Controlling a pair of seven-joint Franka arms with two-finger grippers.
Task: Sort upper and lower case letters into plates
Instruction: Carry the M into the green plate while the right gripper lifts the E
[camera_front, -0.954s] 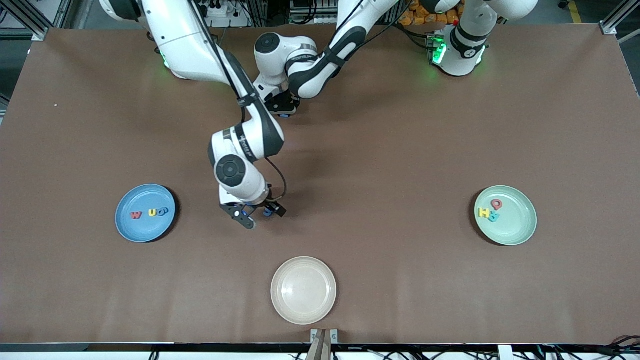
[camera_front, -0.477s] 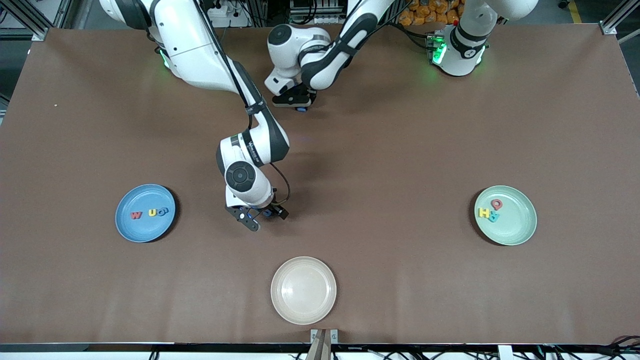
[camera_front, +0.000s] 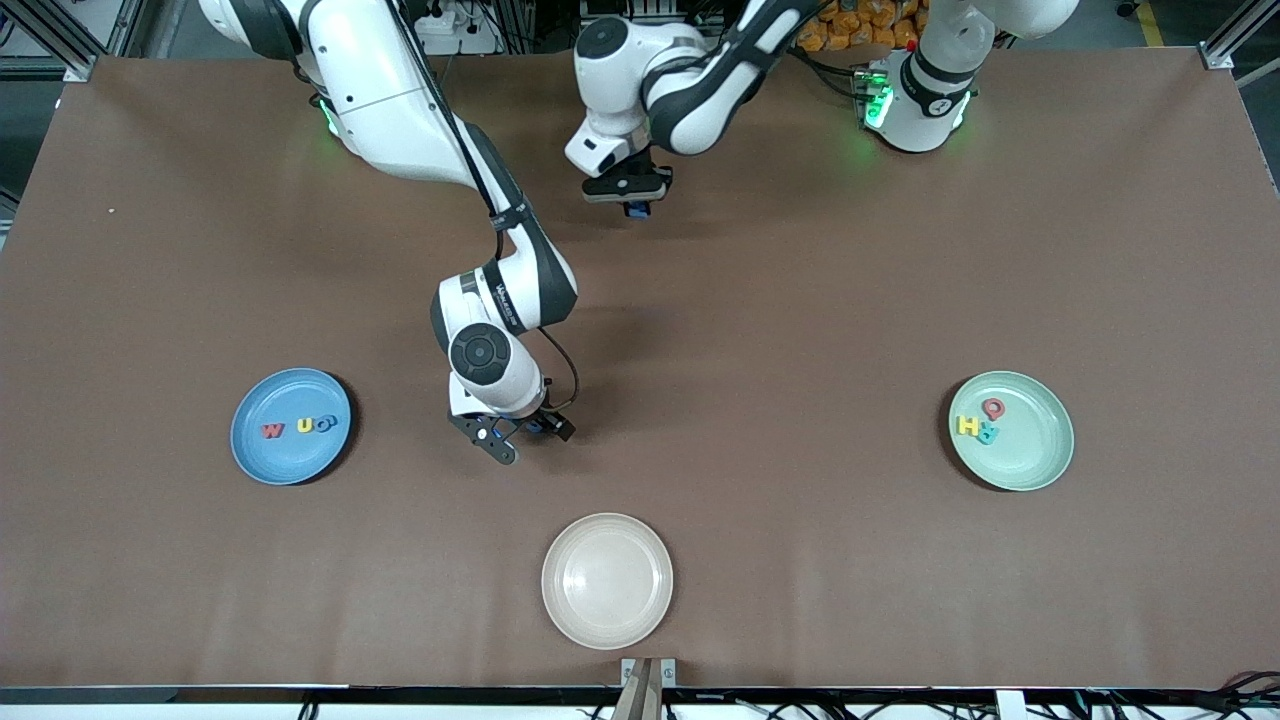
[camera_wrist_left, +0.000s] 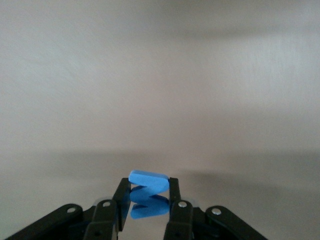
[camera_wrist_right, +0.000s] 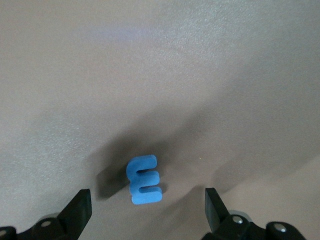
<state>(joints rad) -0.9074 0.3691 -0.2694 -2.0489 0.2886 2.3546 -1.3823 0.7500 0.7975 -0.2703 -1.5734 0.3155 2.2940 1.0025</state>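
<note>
Left hand (camera_front: 634, 207) clamped on a blue zigzag letter (camera_wrist_left: 148, 194) above the desk's (camera_front: 800, 300) robot-side edge, right hand (camera_front: 515, 433) spread over a blue letter (camera_wrist_right: 144, 180) mid-desk: light, slightly squashy foam, best pinched by its side edges.

Front view of a brown table (camera_front: 800, 300). A round, shallow blue plate (camera_front: 291, 462) toward the right arm's end holds a red, a yellow and a blue foam letter (camera_front: 299, 426). A round pale mint-green plate (camera_front: 1035, 460) toward the left arm's end holds a red, a yellow and a teal foam letter (camera_front: 981, 422). A round cream-white plate (camera_front: 607, 580) lies nearest the camera, between them. The right gripper (camera_front: 520, 438), jaws spread, is low over bare table between the blue and cream-white plates. The left gripper (camera_front: 634, 205), something small and blue at its tip, hangs over the table near the arm bases.
</note>
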